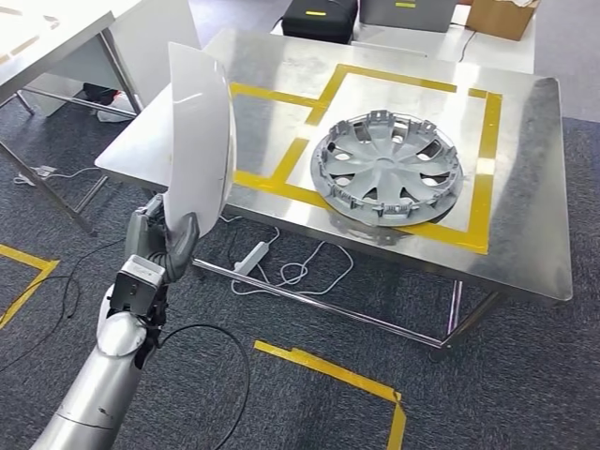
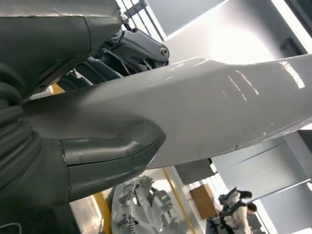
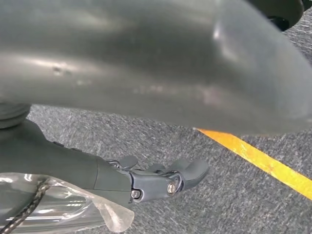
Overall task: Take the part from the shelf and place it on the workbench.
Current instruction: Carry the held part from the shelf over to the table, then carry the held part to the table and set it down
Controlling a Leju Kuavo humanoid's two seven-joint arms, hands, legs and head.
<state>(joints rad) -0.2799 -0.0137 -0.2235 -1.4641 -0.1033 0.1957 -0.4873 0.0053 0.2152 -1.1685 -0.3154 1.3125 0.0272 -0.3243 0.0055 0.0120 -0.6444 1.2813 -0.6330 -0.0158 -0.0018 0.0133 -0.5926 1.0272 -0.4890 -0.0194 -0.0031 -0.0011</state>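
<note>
White shell [image 1: 200, 131] stands upright on edge above the left hand [image 1: 159, 246], its lower rim pinched between thumb and fingers, held in the air just off the workbench's [image 1: 523, 234] near-left corner. On the steel bench, inside yellow tape, lies a grey hubcap [image 1: 387, 167]. Right hand [image 3: 162, 180] hangs over grey carpet, fingers loosely extended, holding nothing. No readable writing.

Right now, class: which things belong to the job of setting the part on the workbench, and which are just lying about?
Job: left hand, white part, workbench.
Lying about: hubcap, power strip, cardboard box, black case.
</note>
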